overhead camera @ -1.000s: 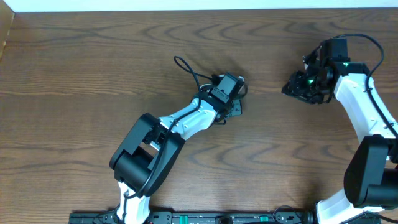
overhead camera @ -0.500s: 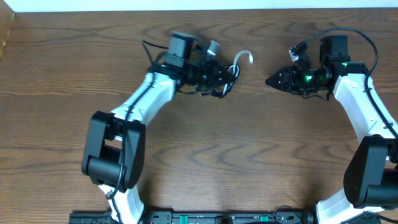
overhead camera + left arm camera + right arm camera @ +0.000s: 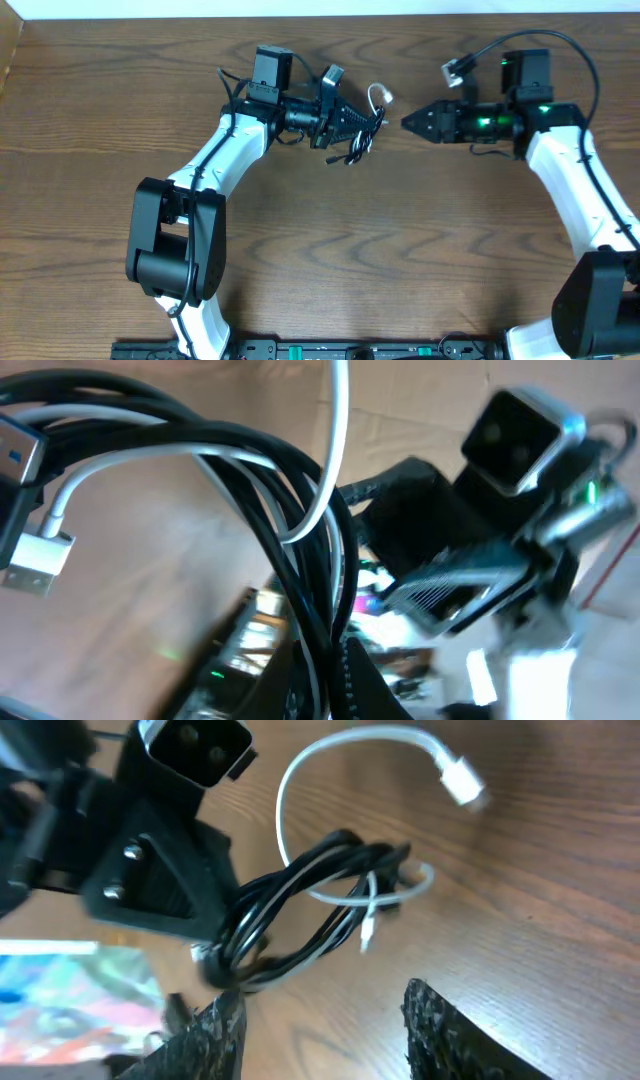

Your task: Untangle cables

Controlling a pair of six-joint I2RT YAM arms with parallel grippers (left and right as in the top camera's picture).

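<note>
The black cable (image 3: 356,139) and the white cable (image 3: 379,95) hang tangled in one bundle. My left gripper (image 3: 352,122) is shut on this bundle and holds it above the table. In the left wrist view the black cable (image 3: 300,550) and the white cable (image 3: 330,470) run up from between the jaws, with a white plug (image 3: 35,555) at the left. My right gripper (image 3: 408,123) is open and empty, pointing left, a short way right of the bundle. In the right wrist view the bundle (image 3: 300,910) and a white plug (image 3: 458,782) lie ahead of the open fingers (image 3: 215,1035).
The table (image 3: 400,250) is dark brown wood. A thicker black robot wire loops above my right arm. The table's white far edge (image 3: 320,8) runs along the top.
My left gripper has lifted the bundle and turned it to point right. My right gripper has moved left toward the bundle.
</note>
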